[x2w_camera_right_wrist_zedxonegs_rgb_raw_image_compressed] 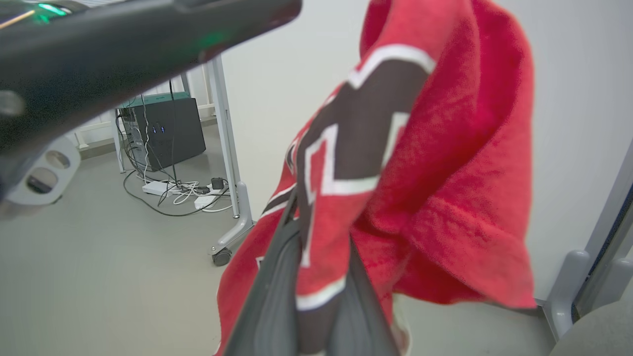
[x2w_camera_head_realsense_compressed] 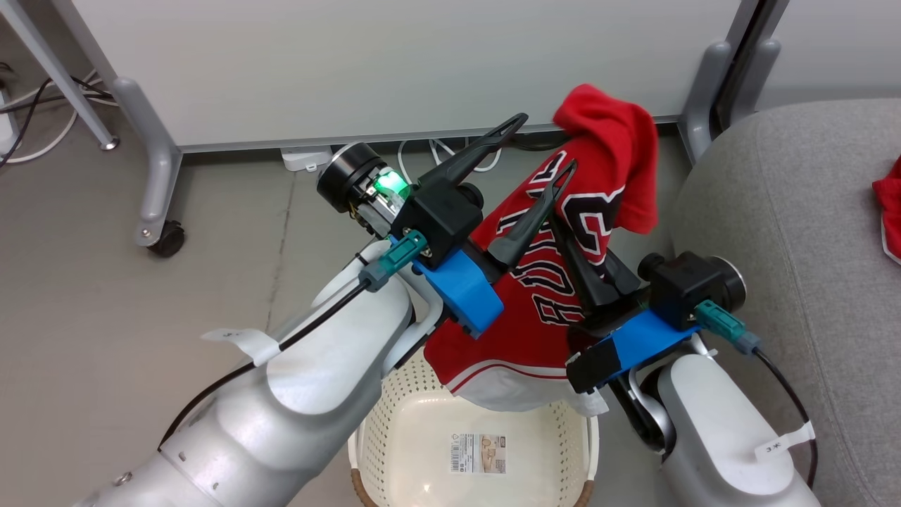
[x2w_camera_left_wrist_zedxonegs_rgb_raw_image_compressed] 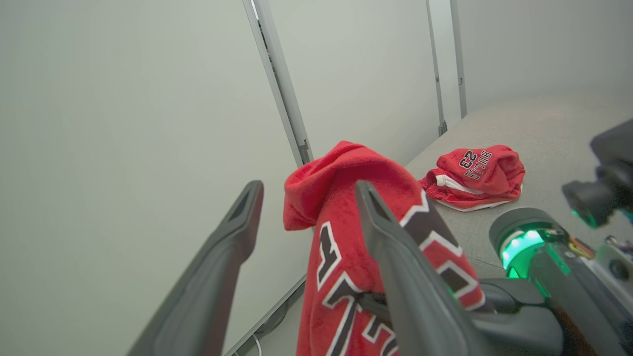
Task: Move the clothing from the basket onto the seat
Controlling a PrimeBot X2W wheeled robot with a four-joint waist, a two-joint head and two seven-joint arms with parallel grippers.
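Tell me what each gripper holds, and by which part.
The right gripper is shut on the red jersey, pinching a bunched fold by its black-and-white lettering; the rest hangs over the basket. The left gripper is open, holding nothing.

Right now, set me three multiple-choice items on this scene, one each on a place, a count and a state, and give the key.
1. Where is the crumpled red Bulls garment?
A) lying on the grey couch seat
B) clamped in the left gripper
C) clamped in the right gripper

2. How many red garments are visible?
A) one
B) two
C) four

3. The left gripper is:
A) open
B) shut on nothing
C) shut on fabric

Key:
1 A: it rests on the grey upholstery, away from both grippers.
2 B: that one, plus the jersey pinched by the right gripper.
3 A: its two fingers stand spread apart.
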